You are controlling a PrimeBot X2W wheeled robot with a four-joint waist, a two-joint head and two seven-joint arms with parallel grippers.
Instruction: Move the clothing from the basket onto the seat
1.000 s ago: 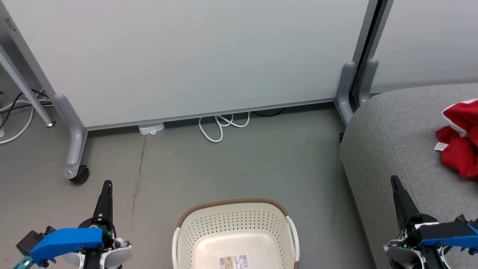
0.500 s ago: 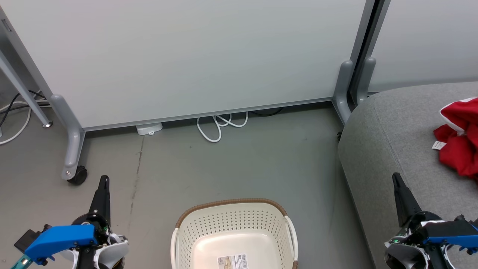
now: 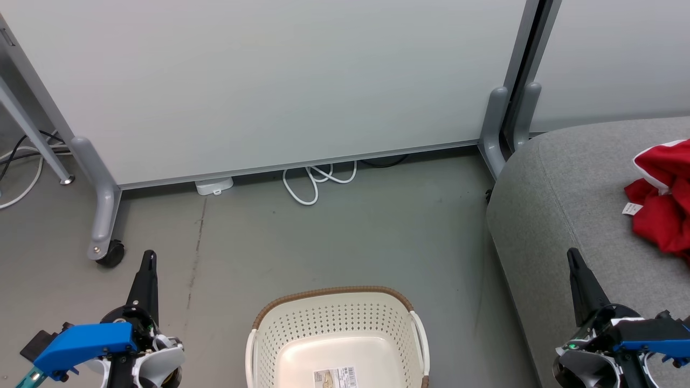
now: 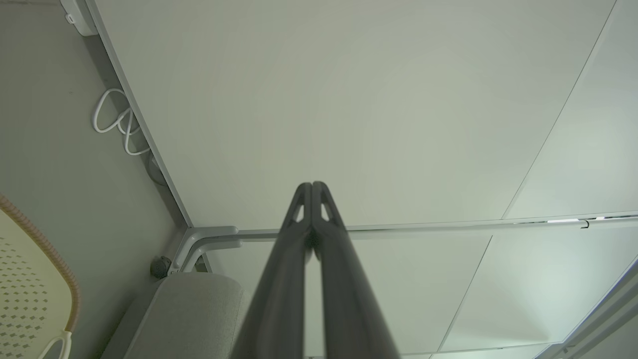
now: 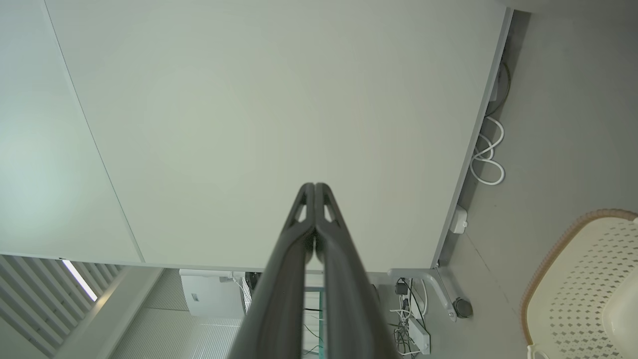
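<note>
Pointing up and away from the robot, the left gripper [image 3: 149, 257] and the right gripper [image 3: 572, 257] each have their two dark fingers pressed together, tips meeting, with nothing held between them. Both wrist views show the same: each pair of fingers closes to a single point against the pale partition panel [image 3: 269, 81]. The basket [image 3: 330, 292] stands on the grey floor [image 3: 350, 237] between the two grippers, to the right of the left one and to the left of the right one, and nearer the robot than either fingertip. Its brown rim faces the panel, and a printed label [image 3: 337, 376] lies flat on its cream bottom. The clothing [image 3: 666, 215], a crumpled red heap with white trim and a small white tag, lies on the seat [image 3: 566, 188], to the right of the right gripper and beyond its fingertips, well apart from them. In the head view the right gripper shows in front of the seat's grey fabric, near its rounded edge. Beyond the left gripper's tip, slightly to its left, is the black caster [image 3: 110, 253] of the panel's grey foot. A looped white cable [image 3: 312, 183] lies at the panel's base, far ahead of both grippers.
</note>
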